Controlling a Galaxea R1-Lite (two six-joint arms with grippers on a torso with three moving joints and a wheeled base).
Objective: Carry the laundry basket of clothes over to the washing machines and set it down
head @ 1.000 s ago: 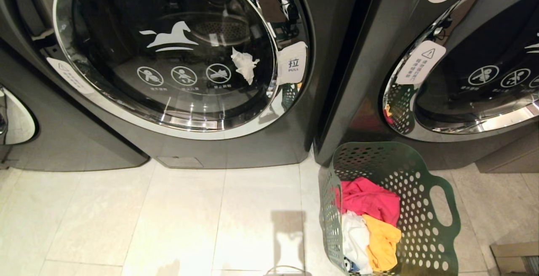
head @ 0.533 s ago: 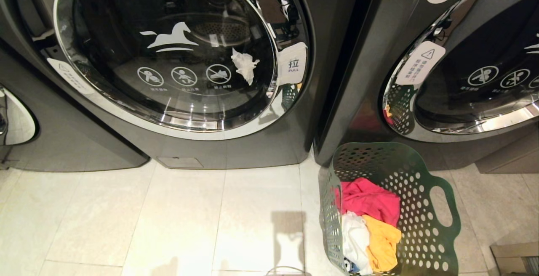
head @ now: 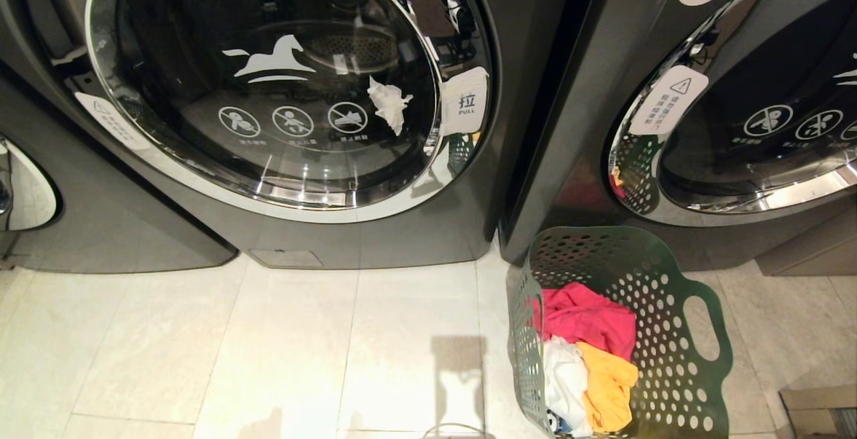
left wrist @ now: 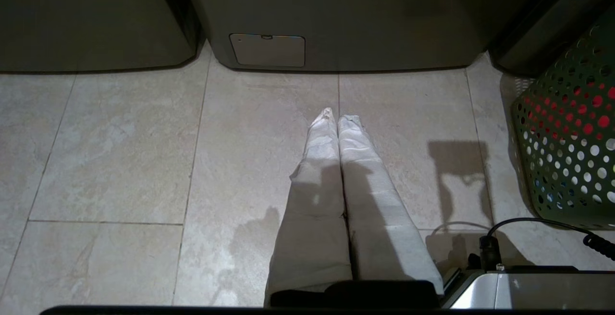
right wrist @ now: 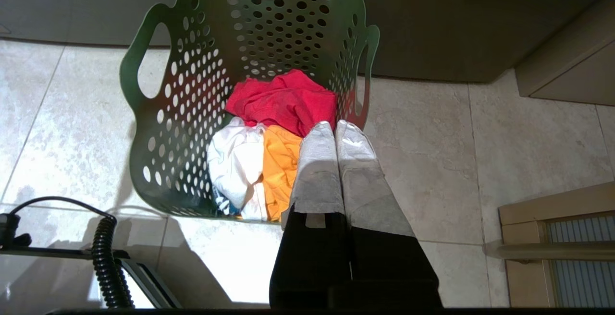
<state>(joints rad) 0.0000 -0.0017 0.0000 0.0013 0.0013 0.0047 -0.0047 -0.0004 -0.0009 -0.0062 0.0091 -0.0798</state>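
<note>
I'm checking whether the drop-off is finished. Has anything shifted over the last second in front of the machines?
Nothing visibly changed. The laundry basket stands on the floor tiles in front of the washing machines, with the clothes inside as before. The left gripper is shut over bare floor, and the right gripper is shut, holding nothing, above the basket's edge.

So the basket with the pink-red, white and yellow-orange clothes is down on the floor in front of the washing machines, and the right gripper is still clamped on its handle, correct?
Not quite. The laundry basket does stand on the floor before the washing machines with the clothes inside, but the right gripper grips nothing: in the right wrist view its fingers are shut together on nothing above the basket, clear of both handles.
</note>
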